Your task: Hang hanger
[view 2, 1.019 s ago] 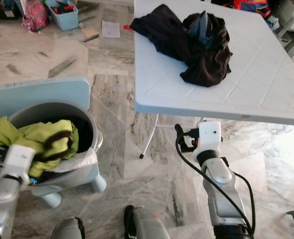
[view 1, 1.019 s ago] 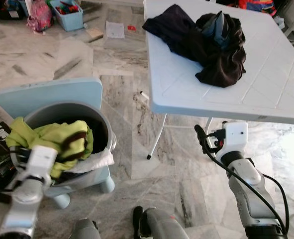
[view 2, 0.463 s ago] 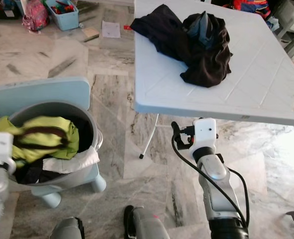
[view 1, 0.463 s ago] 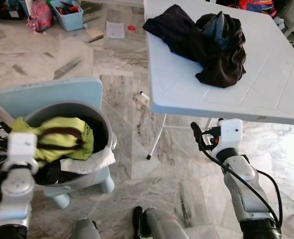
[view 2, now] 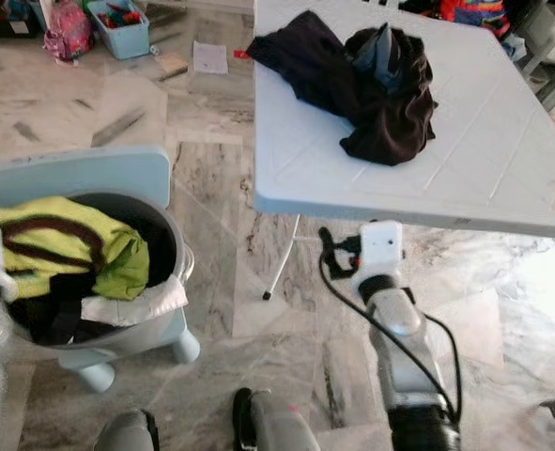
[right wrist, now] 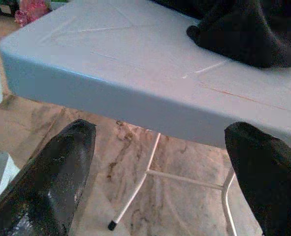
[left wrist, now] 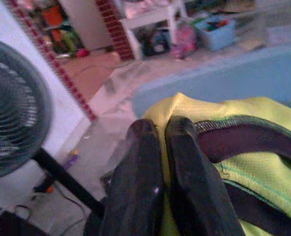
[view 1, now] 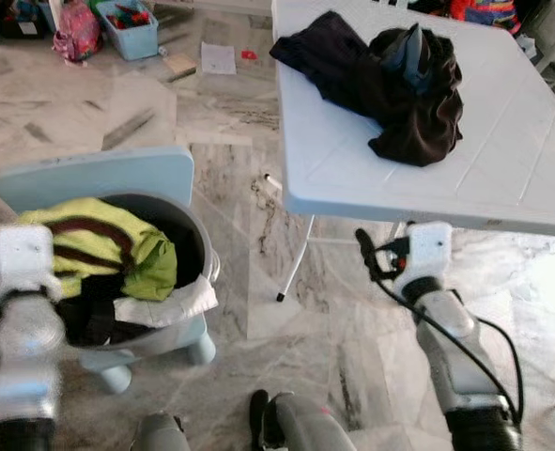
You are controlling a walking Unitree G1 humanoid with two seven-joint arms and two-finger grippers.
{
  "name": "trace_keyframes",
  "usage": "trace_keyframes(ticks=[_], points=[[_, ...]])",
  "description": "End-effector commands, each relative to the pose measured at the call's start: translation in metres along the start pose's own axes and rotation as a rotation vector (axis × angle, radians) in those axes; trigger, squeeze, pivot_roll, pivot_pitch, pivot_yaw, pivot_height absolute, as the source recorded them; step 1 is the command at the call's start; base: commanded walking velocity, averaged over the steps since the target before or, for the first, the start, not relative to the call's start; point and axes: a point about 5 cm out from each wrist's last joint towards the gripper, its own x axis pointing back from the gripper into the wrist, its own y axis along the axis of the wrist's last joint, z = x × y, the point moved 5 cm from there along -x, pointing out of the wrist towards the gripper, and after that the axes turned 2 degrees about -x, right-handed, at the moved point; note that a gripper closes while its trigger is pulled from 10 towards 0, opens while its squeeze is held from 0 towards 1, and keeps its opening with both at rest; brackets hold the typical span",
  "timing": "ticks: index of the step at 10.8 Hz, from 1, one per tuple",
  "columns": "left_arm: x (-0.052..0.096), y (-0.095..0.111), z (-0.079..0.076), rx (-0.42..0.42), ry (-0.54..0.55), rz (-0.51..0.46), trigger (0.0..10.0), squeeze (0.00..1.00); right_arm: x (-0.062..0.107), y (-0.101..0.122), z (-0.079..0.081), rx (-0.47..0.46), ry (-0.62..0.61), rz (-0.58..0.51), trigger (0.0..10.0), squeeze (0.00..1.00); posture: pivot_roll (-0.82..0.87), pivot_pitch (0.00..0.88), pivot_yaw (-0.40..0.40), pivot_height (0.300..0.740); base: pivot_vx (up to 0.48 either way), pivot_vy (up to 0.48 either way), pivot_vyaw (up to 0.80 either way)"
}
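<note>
1. Left wrist view: the left gripper (left wrist: 160,162) has its fingers pinched on the yellow-green shirt (left wrist: 243,162), over the grey basket (view 1: 197,258).
2. The right gripper (right wrist: 160,172) is spread wide and empty, just below the white table (right wrist: 135,64) edge.
3. The dark clothes (view 1: 390,80) lie beyond and above it.
4. I can make out no hanger.
5. Advice: lift the shirt straight up, clear of the basket rim.

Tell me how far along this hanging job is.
Early. Nothing is hung, and I see no hanger. In hand: the left gripper is shut on the lime-green garment at the grey laundry basket. The right gripper is open below the white table, where dark clothes lie. Left: fitting a hanger and hanging it.
</note>
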Motion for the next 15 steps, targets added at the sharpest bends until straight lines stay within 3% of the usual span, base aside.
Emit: trace_keyframes(ticks=[1,2,3,4,5,7,9,10,12,13,14,15], points=[[-0.014,0.009,0.022,0.003,0.09,-0.025,0.0,0.0,0.0,-0.003,-0.004,0.004,-0.02,0.006,10.0,0.0,0.0,0.131,-0.159,0.74,0.0,0.0,0.0],[-0.035,0.027,0.041,-0.018,0.186,-0.076,0.0,0.0,0.001,-0.004,-0.005,0.001,-0.027,0.005,10.0,0.0,0.0,0.131,-0.154,0.74,0.0,0.0,0.0],[-0.047,0.044,0.046,-0.017,0.23,-0.115,0.0,0.0,0.002,-0.003,-0.006,-0.001,-0.036,0.0,10.0,0.0,-0.02,0.127,-0.141,0.74,0.0,0.0,0.0],[-0.051,0.054,0.038,-0.02,0.215,-0.14,0.0,0.0,0.003,-0.002,-0.008,-0.003,-0.049,-0.006,10.0,0.0,-0.02,0.127,-0.136,0.74,0.0,0.0,0.0],[-0.048,0.05,0.004,0.006,0.127,-0.113,0.0,0.0,0.004,-0.004,-0.011,-0.006,-0.065,-0.005,10.0,0.0,-0.02,0.13,-0.127,0.74,0.0,0.0,0.0],[-0.026,0.028,-0.055,0.033,-0.051,-0.038,0.0,0.0,0.005,-0.005,-0.006,-0.011,-0.061,-0.006,10.0,0.0,-0.02,0.134,-0.127,0.74,0.0,0.0,0.0],[-0.003,0.014,-0.086,0.088,-0.156,0.047,0.0,0.0,0.004,-0.006,-0.006,-0.012,-0.059,-0.006,10.0,0.0,-0.01,0.135,-0.127,0.74,0.0,0.0,0.0],[0.011,0.01,-0.099,0.121,-0.205,0.095,0.8,0.0,0.002,-0.004,-0.008,-0.011,-0.065,-0.01,10.0,0.0,0.0,0.135,-0.123,0.74,0.0,0.0,0.0],[0.036,0.003,-0.122,0.147,-0.344,0.212,4.2,0.0,0.001,-0.005,-0.006,-0.018,-0.068,-0.013,10.0,0.0,0.01,0.138,-0.118,0.74,0.0,0.0,0.0],[0.046,0.007,-0.131,0.118,-0.401,0.198,4.2,0.0,0.001,-0.005,-0.004,-0.021,-0.066,-0.013,10.0,0.0,0.01,0.138,-0.117,0.74,0.0,0.0,0.0],[0.058,0.004,-0.145,0.094,-0.491,0.215,7.0,0.0,0.001,-0.005,-0.003,-0.022,-0.065,-0.016,10.0,0.0,0.01,0.138,-0.116,0.74,0.0,0.0,0.0],[0.084,-0.004,-0.172,0.075,-0.692,0.271,8.3,0.0,-0.001,-0.003,-0.005,-0.02,-0.069,-0.019,10.0,0.0,0.01,0.139,-0.116,0.74,0.0,0.0,0.0]])
